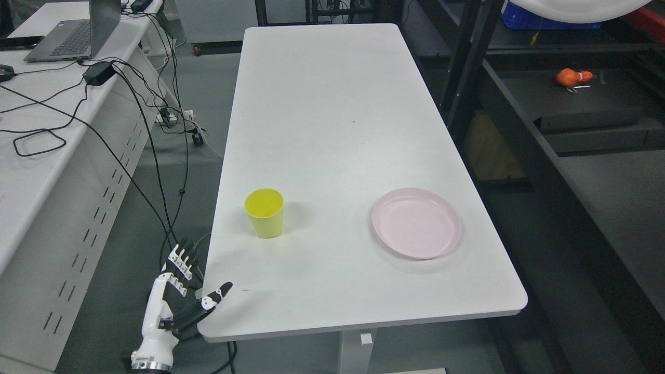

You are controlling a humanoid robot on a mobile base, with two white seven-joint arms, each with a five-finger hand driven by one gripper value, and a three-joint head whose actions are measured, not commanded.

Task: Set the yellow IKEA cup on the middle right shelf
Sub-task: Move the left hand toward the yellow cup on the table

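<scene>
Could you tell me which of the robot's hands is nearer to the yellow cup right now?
Left. The left hand is open beside the table's near left corner, below and left of the yellow cup. The right hand is out of view.

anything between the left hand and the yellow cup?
Nothing. In the head view, only bare white table separates the left hand, open at the table's near left corner, from the upright yellow cup. The pink plate sits off to the right.
</scene>
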